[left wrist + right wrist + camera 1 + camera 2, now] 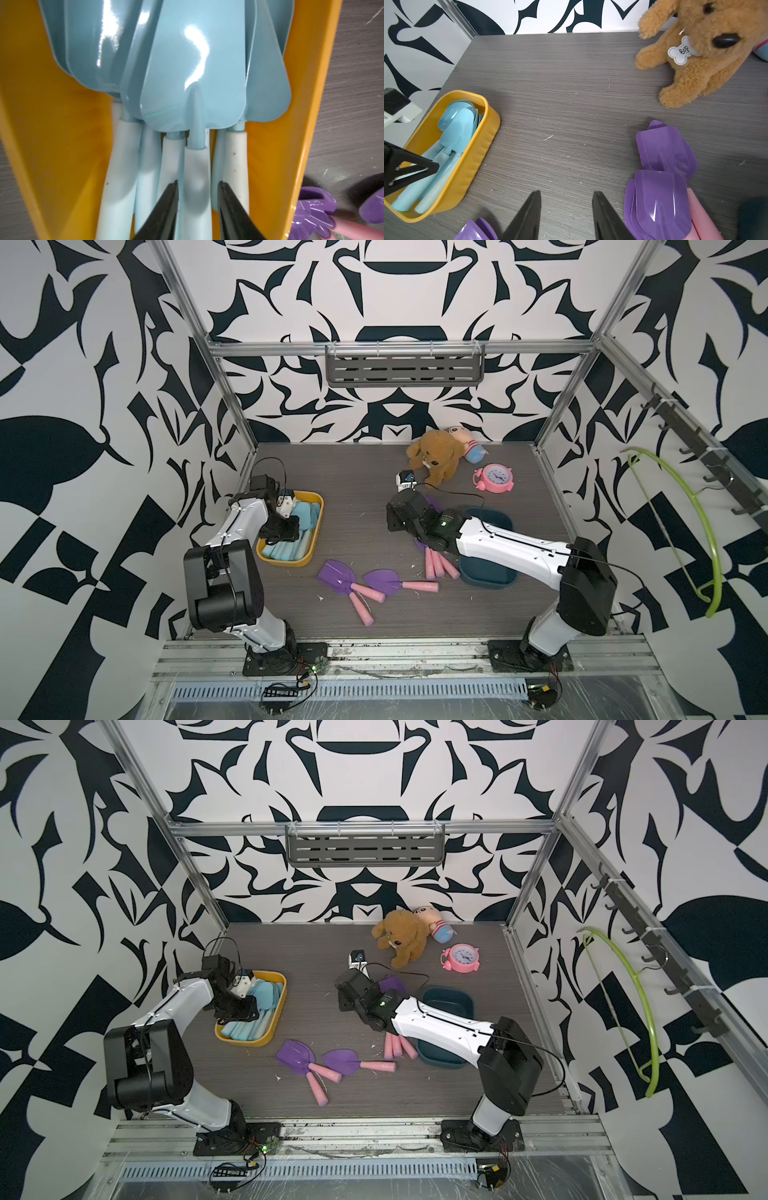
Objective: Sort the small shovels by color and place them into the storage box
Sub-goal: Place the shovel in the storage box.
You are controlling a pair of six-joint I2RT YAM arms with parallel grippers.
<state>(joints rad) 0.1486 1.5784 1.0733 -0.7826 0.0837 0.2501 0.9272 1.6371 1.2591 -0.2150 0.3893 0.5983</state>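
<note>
Several light blue small shovels (305, 514) lie stacked in the yellow storage box (286, 562), blades (193, 72) toward the far end. My left gripper (198, 184) reaches into this box; its jaws straddle one pale handle (196, 162), open, with a gap on one side. Three purple small shovels (332, 574) with pink handles lie on the table near the front, also seen in the other top view (297, 1054). More purple shovels (660, 199) lie stacked beside my right gripper (566, 193), which is open and empty above bare table. A dark teal storage box (486, 576) sits under the right forearm.
A brown plush dog (436, 456), a small doll (469, 443) and a pink alarm clock (494, 477) sit at the back right of the table. A green hanger (698, 522) hangs on the right wall. Aluminium frame posts stand at the table corners.
</note>
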